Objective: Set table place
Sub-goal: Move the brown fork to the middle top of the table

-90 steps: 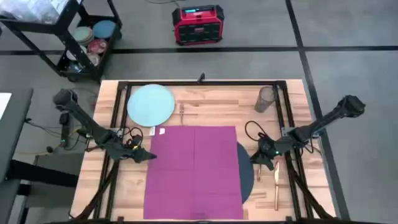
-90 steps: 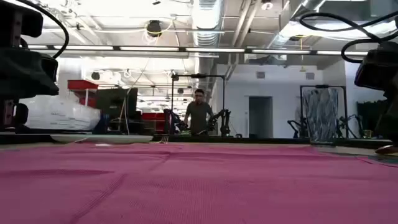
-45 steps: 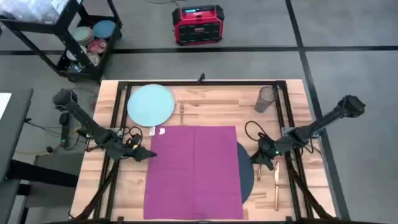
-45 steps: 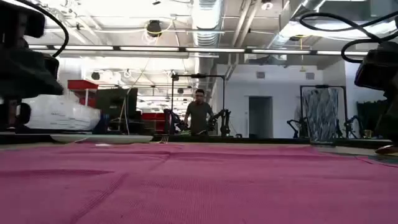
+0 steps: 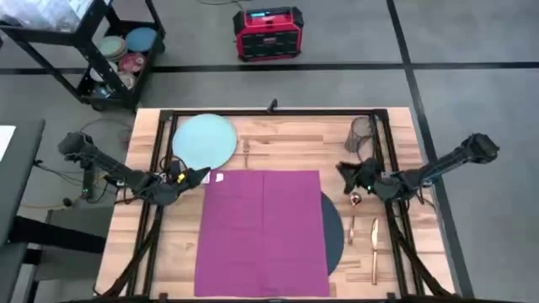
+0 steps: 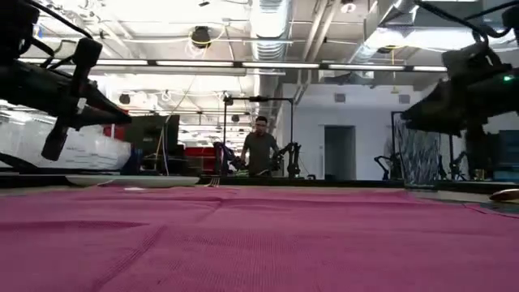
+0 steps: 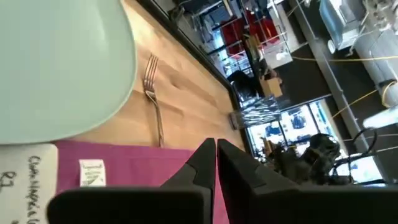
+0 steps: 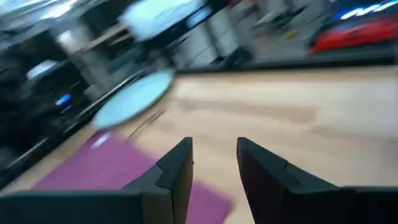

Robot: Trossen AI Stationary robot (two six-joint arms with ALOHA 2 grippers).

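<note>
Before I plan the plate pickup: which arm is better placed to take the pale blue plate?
Probably the left. The left gripper, fingers shut, hovers right beside the plate at the napkin corner. The right gripper, open, sits across the table near the tumbler.

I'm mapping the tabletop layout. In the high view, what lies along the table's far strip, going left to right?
Pale blue plate → fork → smoky glass tumbler. The right gripper hangs just in front of the tumbler, so I leave it out of the order.
</note>
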